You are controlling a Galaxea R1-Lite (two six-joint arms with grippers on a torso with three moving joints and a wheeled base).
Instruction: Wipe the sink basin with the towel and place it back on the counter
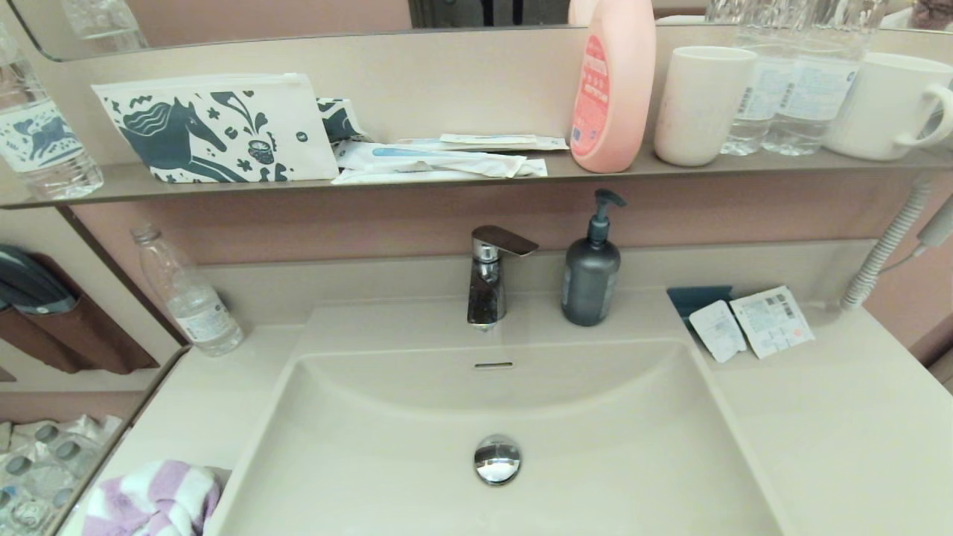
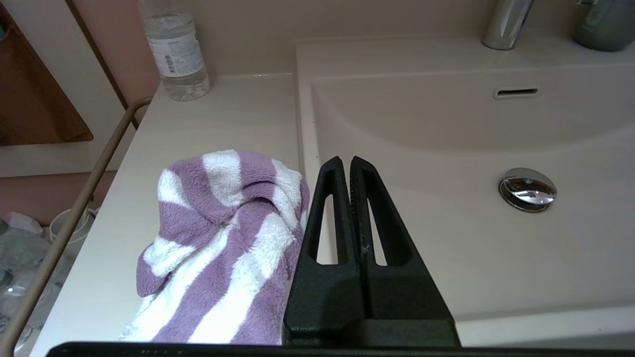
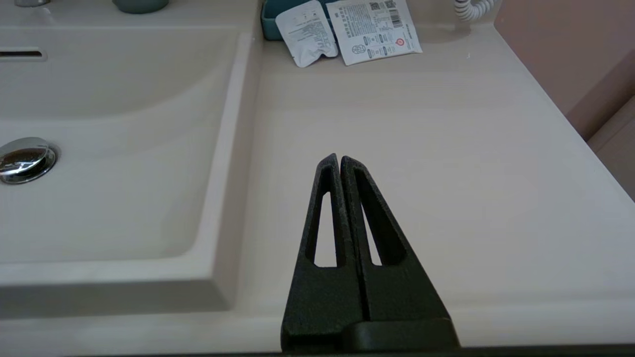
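The purple and white striped towel [image 1: 153, 500] [image 2: 218, 248] lies crumpled on the counter [image 1: 208, 402] [image 2: 223, 114], just left of the sink basin [image 1: 521, 402] [image 2: 446, 134]. The basin has a chrome drain plug [image 1: 497, 459] [image 2: 527, 189] [image 3: 25, 159] and an overflow slot [image 1: 493, 365]. My left gripper [image 2: 346, 159] is shut with nothing in it, hovering over the basin's left rim right beside the towel. My right gripper [image 3: 337, 157] is shut and empty above the bare counter [image 3: 421, 148] to the right of the basin. Neither gripper shows in the head view.
A tap [image 1: 488, 275] and a grey soap pump bottle [image 1: 592, 268] stand behind the basin. A water bottle [image 1: 186, 294] [image 2: 173, 49] stands at the back left, paper sachets [image 1: 752, 324] [image 3: 347, 32] at the back right. The shelf above holds the horse pouch [image 1: 216, 130], cups and bottles. A rail [image 2: 74, 218] edges the counter's left side.
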